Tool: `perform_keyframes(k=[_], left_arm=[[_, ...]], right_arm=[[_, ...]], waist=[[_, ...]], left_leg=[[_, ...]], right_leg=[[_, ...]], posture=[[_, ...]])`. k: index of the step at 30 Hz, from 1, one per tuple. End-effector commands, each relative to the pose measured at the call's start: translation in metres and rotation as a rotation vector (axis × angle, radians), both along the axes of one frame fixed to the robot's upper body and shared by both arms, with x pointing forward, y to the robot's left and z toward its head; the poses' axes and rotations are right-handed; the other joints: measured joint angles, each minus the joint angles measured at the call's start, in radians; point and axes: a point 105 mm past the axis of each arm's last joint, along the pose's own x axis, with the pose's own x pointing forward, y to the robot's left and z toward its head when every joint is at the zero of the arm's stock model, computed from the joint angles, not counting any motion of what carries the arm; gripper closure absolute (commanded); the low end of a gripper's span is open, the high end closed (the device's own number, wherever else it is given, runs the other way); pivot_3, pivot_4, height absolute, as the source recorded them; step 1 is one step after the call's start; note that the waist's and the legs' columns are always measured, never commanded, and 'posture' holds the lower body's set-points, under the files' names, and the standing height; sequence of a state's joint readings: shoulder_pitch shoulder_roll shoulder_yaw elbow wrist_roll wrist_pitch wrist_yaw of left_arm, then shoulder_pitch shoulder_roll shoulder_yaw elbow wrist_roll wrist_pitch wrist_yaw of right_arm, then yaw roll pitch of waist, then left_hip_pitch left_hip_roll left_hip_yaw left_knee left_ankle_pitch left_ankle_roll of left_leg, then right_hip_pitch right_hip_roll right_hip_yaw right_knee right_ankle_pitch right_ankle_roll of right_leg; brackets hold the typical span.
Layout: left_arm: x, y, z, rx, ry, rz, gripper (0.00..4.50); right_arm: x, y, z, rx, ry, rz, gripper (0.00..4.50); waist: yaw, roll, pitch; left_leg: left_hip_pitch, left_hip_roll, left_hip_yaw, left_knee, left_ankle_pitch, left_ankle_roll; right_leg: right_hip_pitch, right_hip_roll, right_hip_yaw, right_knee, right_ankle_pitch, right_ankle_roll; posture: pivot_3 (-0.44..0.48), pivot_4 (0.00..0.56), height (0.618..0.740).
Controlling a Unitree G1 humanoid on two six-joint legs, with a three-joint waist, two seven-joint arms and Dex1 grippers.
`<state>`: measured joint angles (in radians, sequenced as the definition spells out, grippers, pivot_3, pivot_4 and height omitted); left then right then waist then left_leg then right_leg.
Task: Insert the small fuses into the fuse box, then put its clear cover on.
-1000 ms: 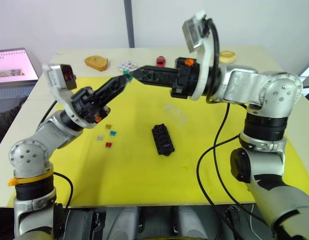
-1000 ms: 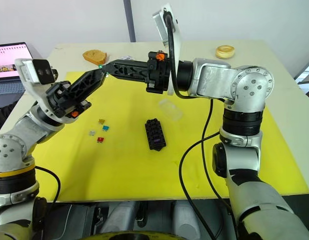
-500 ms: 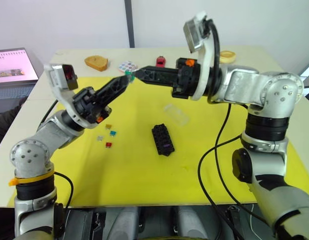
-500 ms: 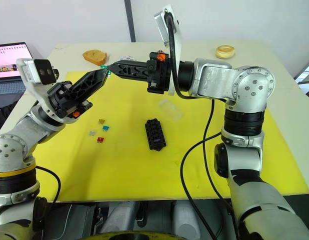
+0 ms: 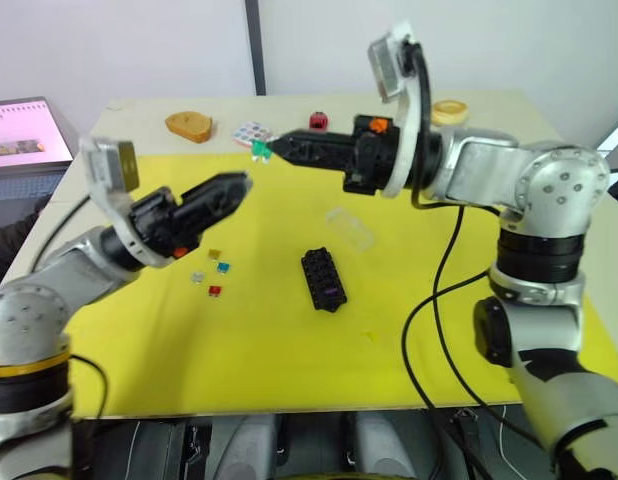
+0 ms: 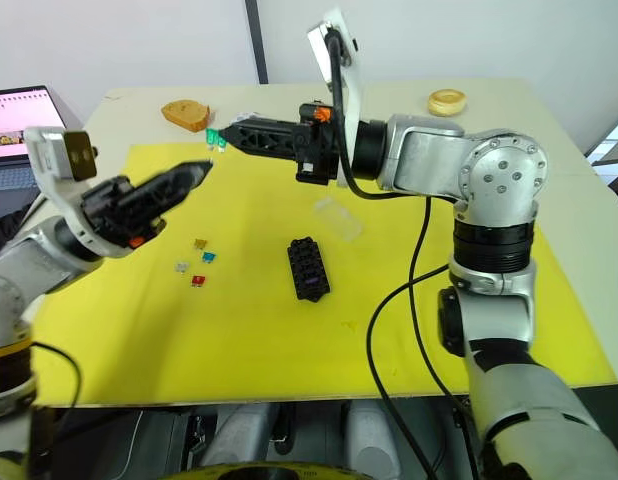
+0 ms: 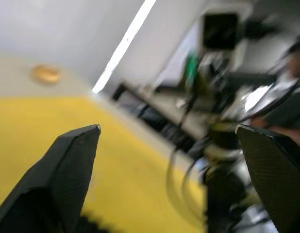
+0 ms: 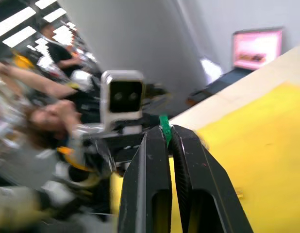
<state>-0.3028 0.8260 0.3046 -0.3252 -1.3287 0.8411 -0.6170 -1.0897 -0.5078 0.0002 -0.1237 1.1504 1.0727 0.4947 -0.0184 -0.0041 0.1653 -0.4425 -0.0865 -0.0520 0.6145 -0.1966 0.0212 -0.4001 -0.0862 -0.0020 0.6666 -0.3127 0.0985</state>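
My right gripper (image 5: 270,150) hangs above the far side of the yellow mat (image 5: 289,340), shut on a teal fuse (image 5: 260,150) that sticks out past its tips (image 8: 164,124). My left gripper (image 5: 241,184) is lower and to the left of it, apart from the fuse, open with nothing between its fingers (image 7: 77,150). The black fuse box (image 5: 324,279) lies mid-mat with a purple fuse (image 5: 332,291) in one slot. The clear cover (image 5: 351,228) lies just behind it. Amber (image 5: 215,254), blue (image 5: 224,267), grey (image 5: 197,277) and red (image 5: 216,291) fuses lie loose on the mat's left.
On the table behind the mat are a brown bun-like object (image 5: 192,125), a white tile with coloured dots (image 5: 252,132), a red toy car (image 5: 318,121) and a tape roll (image 5: 450,110). A laptop (image 5: 24,130) stands at far left.
The right gripper shut on the teal fuse while the left gripper held it. The left gripper then opened, let go and drew back down and to the left.
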Motion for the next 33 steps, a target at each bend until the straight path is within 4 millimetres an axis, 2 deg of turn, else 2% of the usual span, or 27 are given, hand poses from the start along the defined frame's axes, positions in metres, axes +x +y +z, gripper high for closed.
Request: perform_keyframes(k=[1, 3, 8, 14, 24, 33], left_arm=[[-0.003, -0.002, -0.002, 0.17, -0.117, -0.012, 0.09], [-0.008, -0.006, -0.011, 0.274, -0.13, -0.052, 0.09], [-0.027, -0.023, -0.034, 0.446, -0.194, -0.161, 0.09], [-0.046, -0.037, -0.054, 0.448, -0.167, -0.22, 0.09], [-0.057, -0.036, -0.076, 0.44, -0.085, -0.219, 0.09], [-0.059, -0.035, -0.078, 0.446, -0.07, -0.221, 0.09]], right_arm=[[-0.007, -0.012, -0.031, -0.114, -0.179, 0.101, 4.5], [-0.007, -0.024, -0.059, -0.172, -0.207, 0.185, 4.5], [-0.003, -0.041, -0.109, -0.3, -0.328, 0.269, 4.5], [-0.002, -0.051, -0.146, -0.335, -0.333, 0.296, 4.5], [0.013, -0.059, -0.171, -0.353, -0.341, 0.25, 4.5], [0.016, -0.063, -0.175, -0.358, -0.344, 0.244, 4.5]], waist=[[0.009, -0.003, -0.001], [0.011, -0.008, -0.003], [0.002, -0.001, 0.003], [0.004, -0.001, 0.003], [0.009, -0.001, 0.003], [0.008, -0.001, 0.003]], left_leg=[[0.0, 0.0, 0.0, 0.0, 0.0, 0.0], [0.001, 0.0, -0.005, 0.001, -0.001, 0.0], [0.0, -0.002, -0.002, 0.001, 0.001, 0.001], [0.0, 0.0, -0.004, -0.003, 0.002, -0.001], [0.001, 0.0, -0.005, -0.001, 0.002, -0.002], [0.001, 0.0, -0.005, -0.001, 0.002, -0.002]], right_leg=[[0.0, 0.0, 0.0, 0.0, 0.0, 0.0], [0.001, 0.002, -0.001, -0.004, 0.0, 0.0], [0.003, 0.0, 0.005, -0.004, 0.001, 0.001], [0.001, 0.001, 0.004, -0.003, 0.001, 0.001], [0.003, 0.001, 0.003, -0.003, 0.001, 0.001], [0.003, 0.001, 0.002, -0.003, 0.001, 0.001]], posture=[[0.0, 0.15, 0.74], [0.0, 0.15, 0.74], [0.0, 0.15, 0.74], [0.0, 0.15, 0.74], [0.0, 0.15, 0.74], [0.0, 0.15, 0.74]])
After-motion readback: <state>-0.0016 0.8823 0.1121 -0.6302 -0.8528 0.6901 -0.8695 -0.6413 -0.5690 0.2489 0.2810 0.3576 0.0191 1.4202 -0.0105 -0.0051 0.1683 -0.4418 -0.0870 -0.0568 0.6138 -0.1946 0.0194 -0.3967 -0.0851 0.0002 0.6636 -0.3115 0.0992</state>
